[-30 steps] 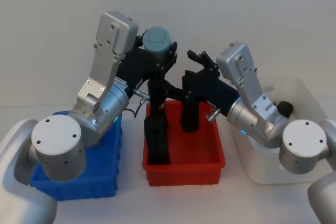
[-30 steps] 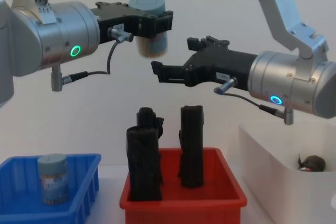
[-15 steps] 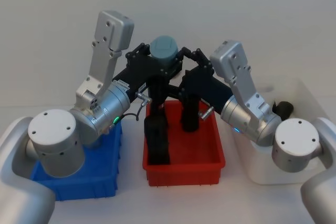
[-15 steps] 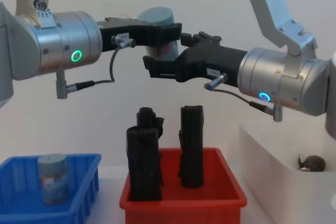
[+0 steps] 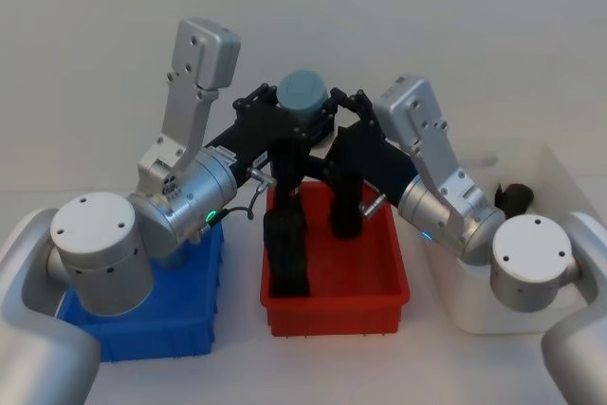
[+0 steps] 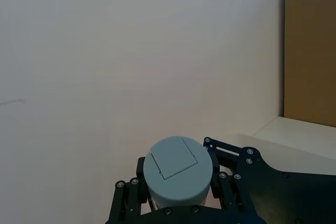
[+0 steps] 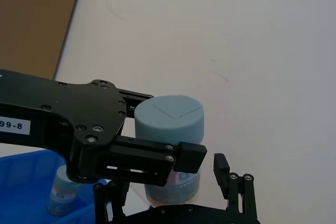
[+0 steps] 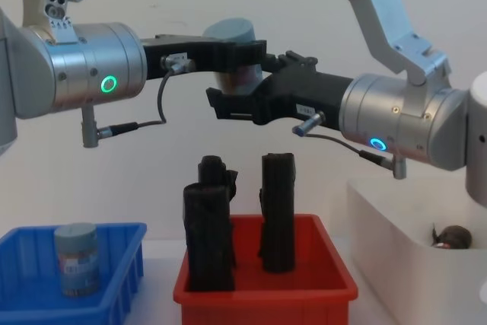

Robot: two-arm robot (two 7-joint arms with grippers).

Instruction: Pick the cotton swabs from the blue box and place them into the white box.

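Left pincer (image 8: 242, 55) pinches cotton swabs tub (image 5: 303, 95) upright, lid up; right pincer (image 8: 237, 104) spread around it.

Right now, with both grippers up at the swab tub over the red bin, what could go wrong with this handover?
1. The left gripper holds the cotton swab tub high above the red bin. If it lets go before the right gripper clamps, the tub likely falls among the black rolls.
2. The two grippers' fingers sit very close around the tub, so they may collide.
3. Another tub waits in the blue box.
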